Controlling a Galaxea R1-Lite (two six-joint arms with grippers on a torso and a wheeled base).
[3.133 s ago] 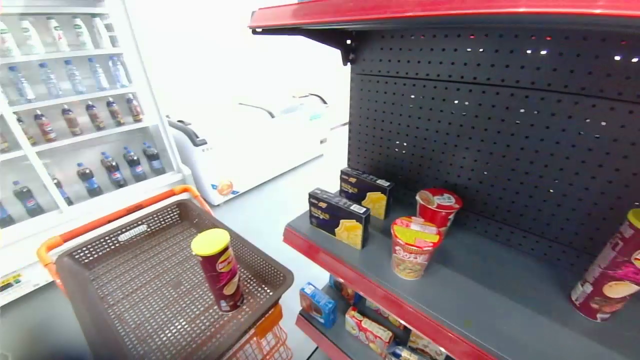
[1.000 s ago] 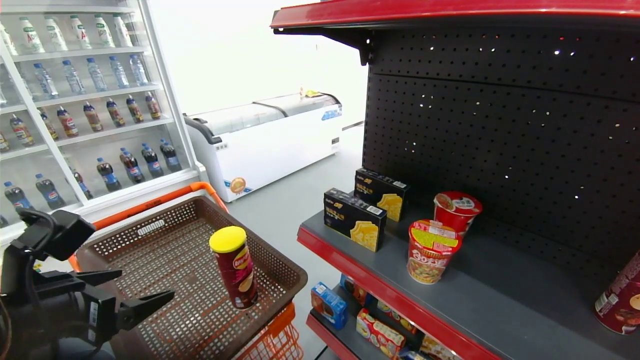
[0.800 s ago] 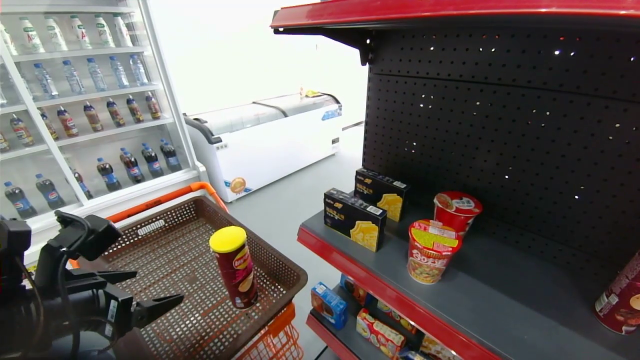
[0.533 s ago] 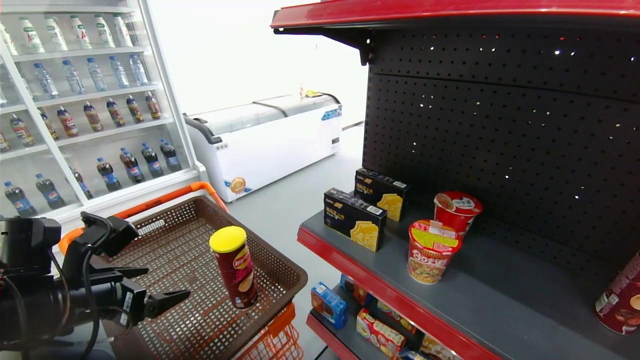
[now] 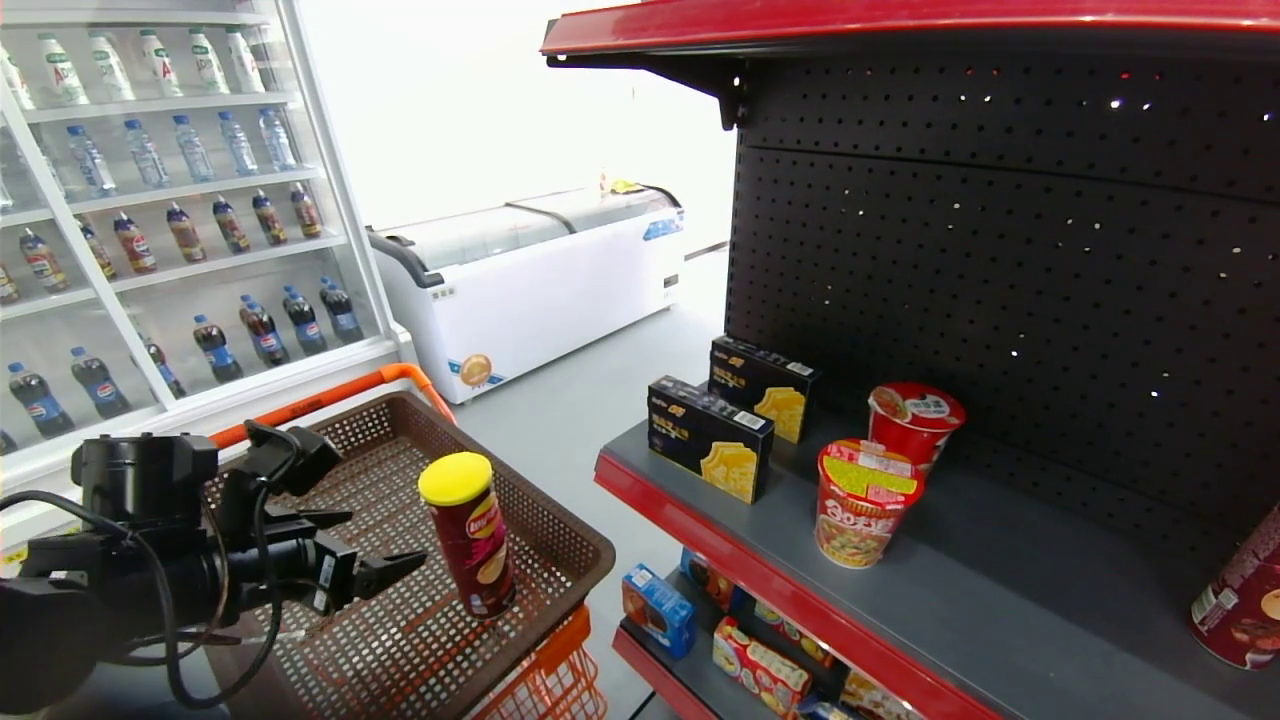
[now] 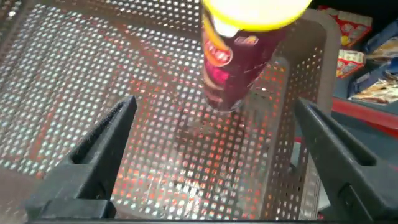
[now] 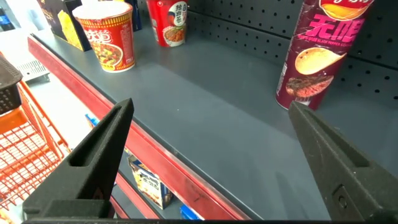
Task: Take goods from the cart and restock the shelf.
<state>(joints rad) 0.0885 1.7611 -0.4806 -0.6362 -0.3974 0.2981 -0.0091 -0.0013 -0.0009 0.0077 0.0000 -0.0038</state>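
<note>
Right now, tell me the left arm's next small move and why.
Probably ease the left end effector forward until its open jaws straddle the chip can, then close. The can stands upright in the cart basket, just ahead of the end effector and roughly centred between the jaws in the left wrist view, with nothing gripped yet.

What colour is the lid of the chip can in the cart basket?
Yellow. The lid tops the maroon chip can; the head view shows it best.
</note>
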